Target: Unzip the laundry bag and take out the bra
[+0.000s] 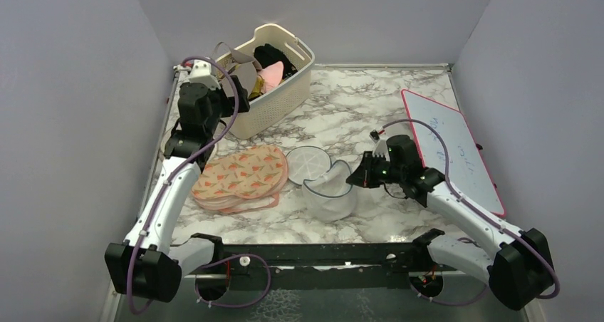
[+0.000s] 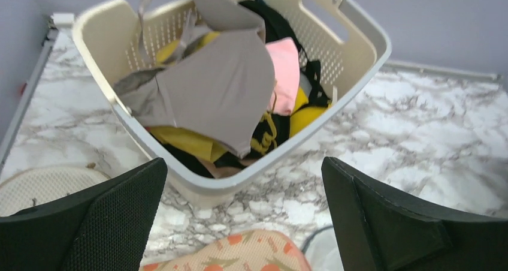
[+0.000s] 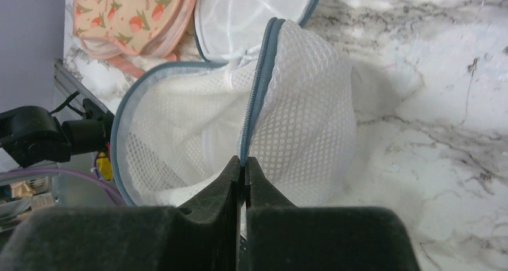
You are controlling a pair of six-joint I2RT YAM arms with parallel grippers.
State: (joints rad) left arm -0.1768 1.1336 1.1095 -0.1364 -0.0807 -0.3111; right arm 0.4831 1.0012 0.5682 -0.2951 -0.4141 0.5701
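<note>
The round white mesh laundry bag (image 1: pixel 329 197) with a blue-grey zip rim stands open at the table's middle, its lid (image 1: pixel 308 164) flapped back onto the marble. My right gripper (image 1: pixel 354 179) is shut on the bag's zip rim, seen close in the right wrist view (image 3: pixel 244 162); the bag's mesh wall (image 3: pixel 299 115) rises ahead of it and the inside looks empty. A grey bra (image 2: pixel 221 91) lies draped over clothes in the cream basket (image 2: pixel 359 37), with its strap showing from above (image 1: pixel 238 60). My left gripper (image 2: pixel 242 166) hangs open and empty just in front of the basket (image 1: pixel 242 97).
A flat peach patterned pouch (image 1: pixel 242 176) lies left of the bag, below my left gripper (image 2: pixel 239 253). The cream basket (image 1: pixel 285 94) of clothes stands at the back. A red-edged whiteboard (image 1: pixel 445 144) lies at the right. Walls close three sides.
</note>
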